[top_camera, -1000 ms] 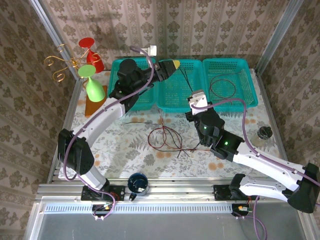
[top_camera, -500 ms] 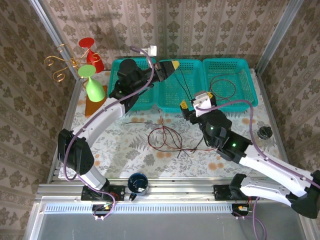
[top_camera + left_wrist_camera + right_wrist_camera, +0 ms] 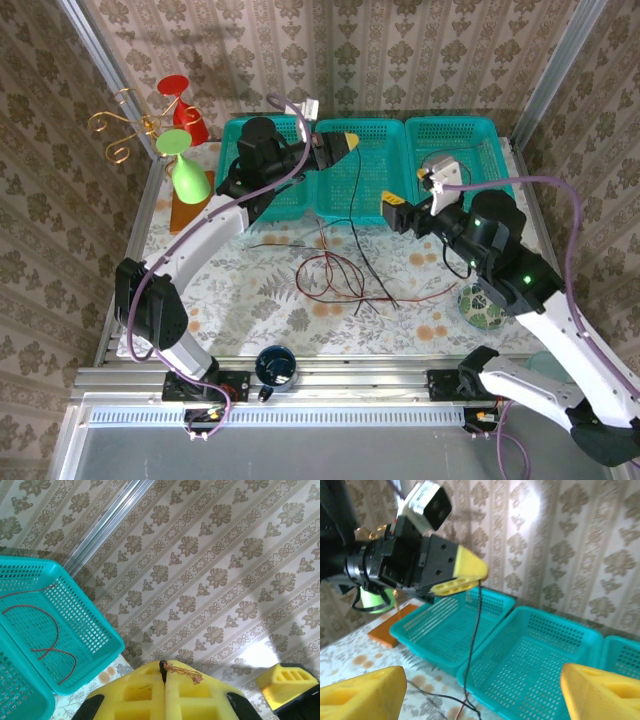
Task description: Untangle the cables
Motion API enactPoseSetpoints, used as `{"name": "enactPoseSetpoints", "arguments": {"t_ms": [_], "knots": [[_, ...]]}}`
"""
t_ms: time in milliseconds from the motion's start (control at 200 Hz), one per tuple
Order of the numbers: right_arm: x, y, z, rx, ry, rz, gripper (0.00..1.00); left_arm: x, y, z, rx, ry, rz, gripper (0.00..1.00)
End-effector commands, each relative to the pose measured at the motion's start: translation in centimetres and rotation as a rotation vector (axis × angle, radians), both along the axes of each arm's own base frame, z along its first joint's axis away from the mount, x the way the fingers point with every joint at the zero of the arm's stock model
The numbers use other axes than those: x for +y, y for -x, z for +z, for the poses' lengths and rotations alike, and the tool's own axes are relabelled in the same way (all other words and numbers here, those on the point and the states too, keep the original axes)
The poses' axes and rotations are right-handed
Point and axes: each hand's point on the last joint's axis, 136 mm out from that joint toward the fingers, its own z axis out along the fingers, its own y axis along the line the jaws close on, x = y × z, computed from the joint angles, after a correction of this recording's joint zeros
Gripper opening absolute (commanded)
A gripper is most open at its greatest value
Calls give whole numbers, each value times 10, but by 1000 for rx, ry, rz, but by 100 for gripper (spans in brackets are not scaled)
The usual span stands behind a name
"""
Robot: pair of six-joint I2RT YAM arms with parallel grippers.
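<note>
Left pincer (image 3: 348, 140), clamped shut on the black cable (image 3: 476, 625), holds it high above the middle basket (image 3: 360, 217); right pincer (image 3: 395, 213) gapes wide, empty. Maroon cables (image 3: 330, 275) lie looped on the bench (image 3: 250, 290).

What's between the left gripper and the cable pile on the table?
Top view: one black cable, pinched by the left gripper, hangs across the middle basket to the pile.

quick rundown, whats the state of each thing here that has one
left gripper, shut on the black cable, raised
right gripper, open, empty
black cable, one end pinched, hanging down to the table
red tangle, loose on the table, not held
basket cable, lying loose in a basket
</note>
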Motion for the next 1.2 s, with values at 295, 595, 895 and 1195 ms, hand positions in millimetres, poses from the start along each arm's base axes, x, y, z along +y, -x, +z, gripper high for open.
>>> {"name": "enactPoseSetpoints", "arguments": {"t_ms": [295,595,895,1195], "knots": [[52,-72,-24,181,-147,239,68,-3,27,32,-81,8,-52,0],[59,-95,-31,193,-165,250,0,-4,32,29,-83,-8,-57,0],[39,-88,-23,178,-164,193,0,49,34,32,-332,-141,121,67],[36,-70,-1,158,-155,235,0,97,66,-64,-615,-530,90,71]]}}
